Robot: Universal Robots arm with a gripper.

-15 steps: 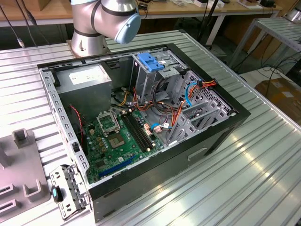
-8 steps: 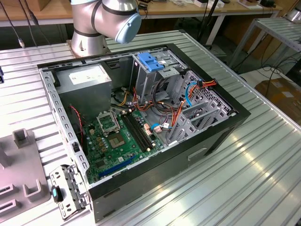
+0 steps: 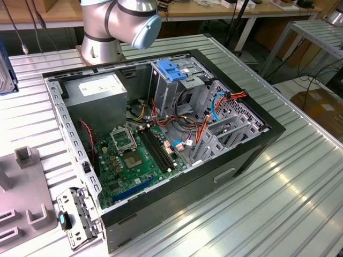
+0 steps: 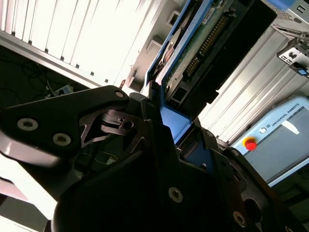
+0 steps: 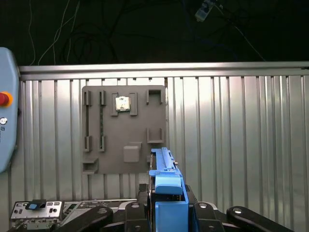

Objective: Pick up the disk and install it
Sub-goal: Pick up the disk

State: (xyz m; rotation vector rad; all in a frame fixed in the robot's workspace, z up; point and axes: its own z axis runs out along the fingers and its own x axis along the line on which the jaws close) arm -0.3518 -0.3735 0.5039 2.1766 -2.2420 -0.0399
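Observation:
In both wrist views my gripper (image 5: 166,195) is shut on the disk (image 5: 163,166). In the first wrist view the disk stands edge-on, its bright blue rail and end tab rising from between the black fingers (image 5: 133,212). It hangs over the ribbed metal table, just beside the grey fixture plate (image 5: 125,130). The second wrist view shows the disk (image 4: 205,41) from its flat side: green circuit board, dark body, blue rail along the edge. My gripper (image 4: 166,121) clasps its blue end. In the exterior view a blue and grey piece (image 3: 4,72) at the far left edge looks like the disk.
The open computer case (image 3: 252,144) lies on the table with the motherboard (image 3: 134,155), cables and a drive cage topped by a pale-blue latch plate (image 3: 170,69). The arm's base (image 3: 104,37) stands behind it. A metal bracket (image 3: 75,214) and the teach pendant (image 5: 5,106) lie nearby.

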